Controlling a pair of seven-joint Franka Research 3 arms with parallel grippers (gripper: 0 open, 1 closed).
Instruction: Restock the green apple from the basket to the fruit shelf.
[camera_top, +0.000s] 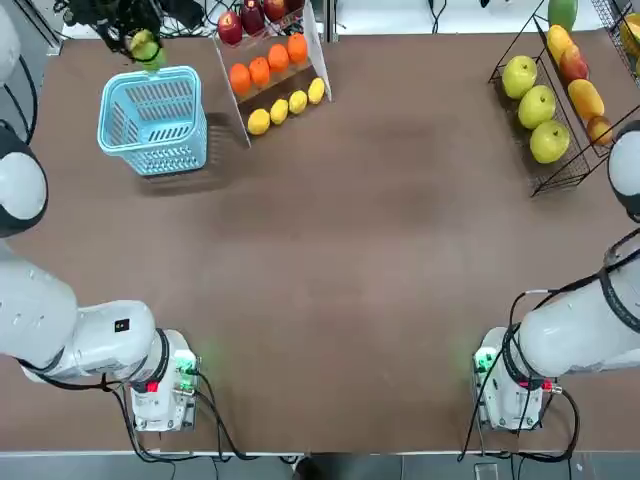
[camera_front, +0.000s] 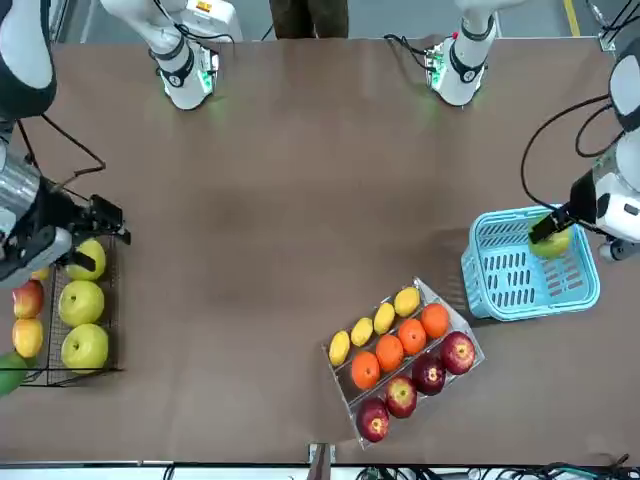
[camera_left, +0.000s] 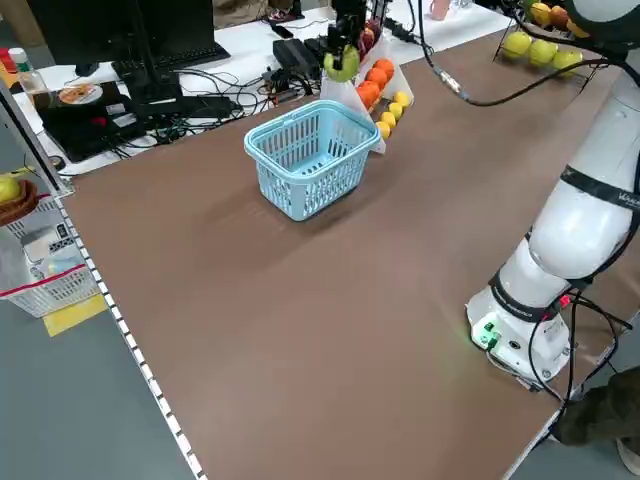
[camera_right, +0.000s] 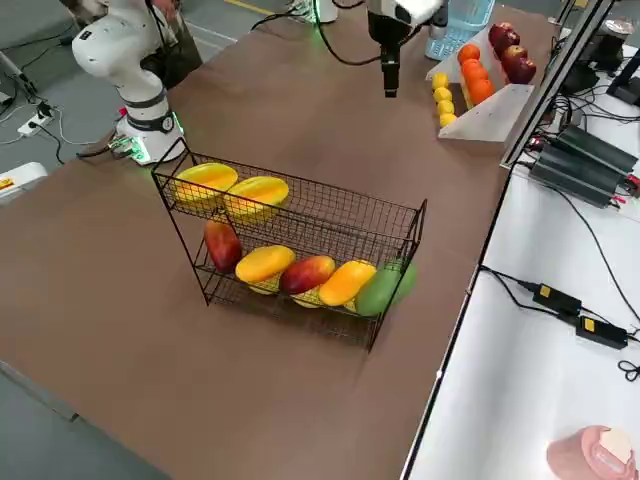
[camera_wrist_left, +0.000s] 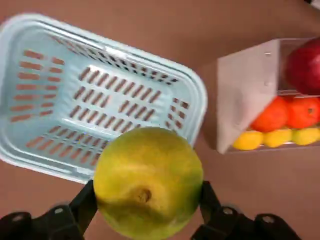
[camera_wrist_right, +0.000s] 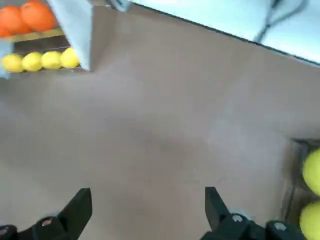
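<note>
The basket sits near the surface's far left corner, pale blue plastic, its slotted walls tapering down from a smooth rounded rim. I can see straight through to its slotted floor. The left claw is up over the far side of the basket, parted just as wide as the green apple, gripping it between two black fingers. The apple is round and smooth, yellowish green, raised above the rim.

Just beside the basket, at the far edge, a white stand with slanted tiers carries lemons, oranges and red apples, row by row.

The fruit shelf, thin black wire mesh, stands by the far right corner. Big pale yellow-green fruits line one tier; mangoes, yellow, red and green, lie beside them, with more on another tier.

The right claw hangs high, wide open and empty, between stand and shelf. Below it there's bare, smooth brown surface, open toward the near edge.
</note>
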